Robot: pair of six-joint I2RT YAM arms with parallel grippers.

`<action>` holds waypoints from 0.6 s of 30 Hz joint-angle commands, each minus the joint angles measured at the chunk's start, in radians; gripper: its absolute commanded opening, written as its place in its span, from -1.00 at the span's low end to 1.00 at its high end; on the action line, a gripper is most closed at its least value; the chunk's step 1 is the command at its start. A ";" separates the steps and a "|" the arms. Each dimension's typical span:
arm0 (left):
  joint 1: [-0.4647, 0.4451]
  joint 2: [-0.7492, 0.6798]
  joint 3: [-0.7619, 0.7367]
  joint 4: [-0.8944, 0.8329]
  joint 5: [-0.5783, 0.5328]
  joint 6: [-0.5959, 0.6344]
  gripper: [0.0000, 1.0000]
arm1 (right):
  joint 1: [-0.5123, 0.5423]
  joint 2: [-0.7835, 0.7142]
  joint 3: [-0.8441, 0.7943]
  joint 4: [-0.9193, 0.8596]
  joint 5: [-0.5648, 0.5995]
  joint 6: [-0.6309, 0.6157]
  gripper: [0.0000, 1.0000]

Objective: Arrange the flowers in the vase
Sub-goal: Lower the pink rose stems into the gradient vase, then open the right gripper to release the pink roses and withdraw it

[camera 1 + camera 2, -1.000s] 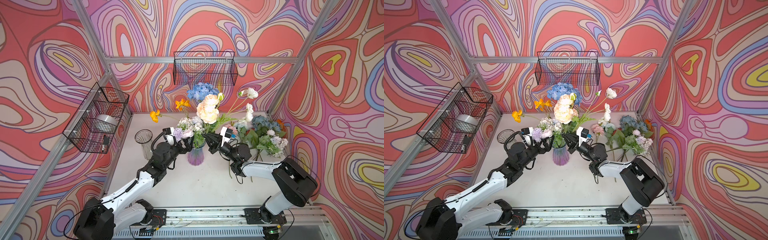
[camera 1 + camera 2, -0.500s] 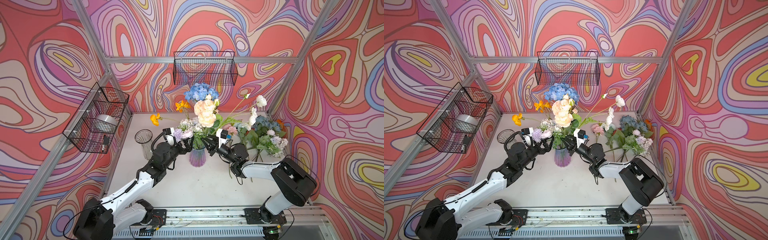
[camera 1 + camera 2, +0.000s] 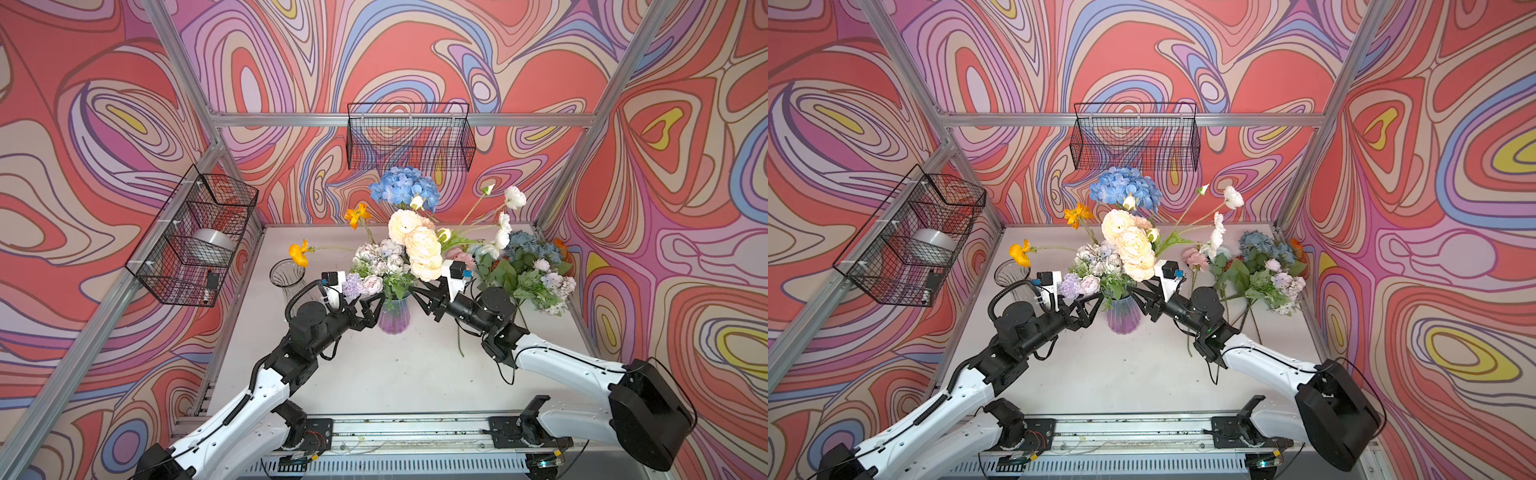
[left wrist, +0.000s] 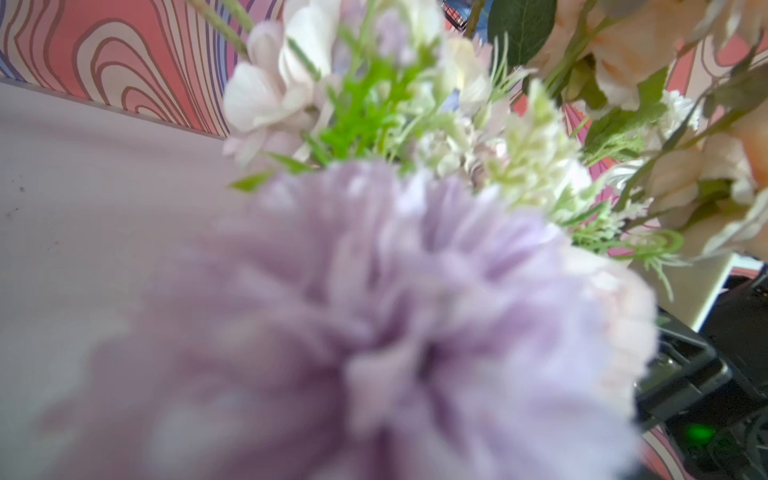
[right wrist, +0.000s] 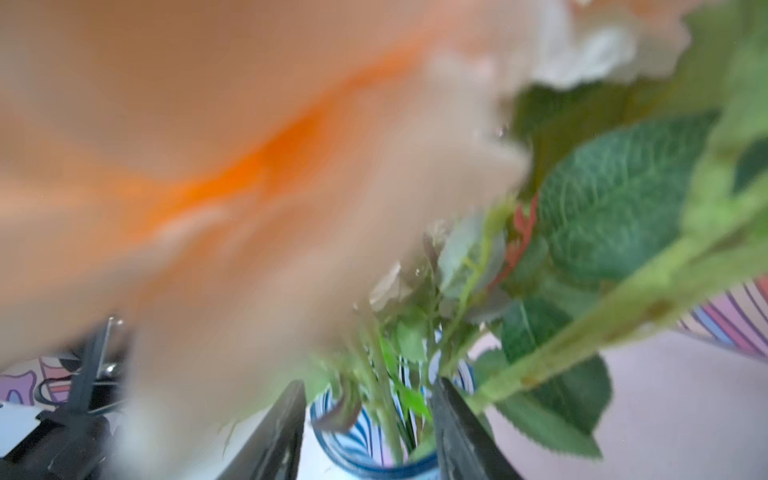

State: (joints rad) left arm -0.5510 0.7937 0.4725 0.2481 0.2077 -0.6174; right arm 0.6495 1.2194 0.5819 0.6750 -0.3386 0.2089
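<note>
Looking at both top views, I see most flowers (image 3: 415,249) standing in the vase (image 3: 394,320) at the middle of the table (image 3: 395,386), and other bunches (image 3: 525,270) lying flat on its right side. My left gripper (image 3: 377,311) is spread wide just beside the vase, gripping nothing. My right gripper (image 3: 415,297) has its jaws apart at the vase mouth, with stems (image 5: 390,395) between them, unpinched.
</note>
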 commanded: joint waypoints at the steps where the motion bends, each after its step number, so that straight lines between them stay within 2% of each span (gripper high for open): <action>1: -0.003 -0.050 -0.031 -0.095 0.053 0.039 1.00 | 0.007 -0.037 -0.027 -0.235 0.047 0.017 0.04; 4: -0.003 -0.086 -0.056 -0.132 0.073 0.056 1.00 | 0.007 -0.060 -0.027 -0.345 0.107 0.016 0.06; 7: -0.004 -0.105 -0.091 -0.143 0.066 0.077 1.00 | 0.007 -0.051 -0.009 -0.441 0.225 0.052 0.06; 11: -0.005 -0.090 -0.144 -0.068 0.037 0.085 1.00 | 0.007 0.012 -0.002 -0.444 0.273 0.135 0.04; 13: -0.007 -0.063 -0.171 -0.005 0.022 0.087 1.00 | 0.007 0.065 0.001 -0.414 0.277 0.179 0.03; 16: -0.018 -0.005 -0.206 0.099 -0.019 0.105 1.00 | 0.007 0.156 0.013 -0.311 0.182 0.222 0.02; 18: -0.023 0.038 -0.233 0.180 -0.044 0.108 1.00 | 0.007 0.208 0.024 -0.273 0.166 0.248 0.01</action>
State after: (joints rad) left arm -0.5644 0.7952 0.2672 0.2775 0.2138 -0.5388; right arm 0.6498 1.3773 0.5743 0.3275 -0.1356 0.3870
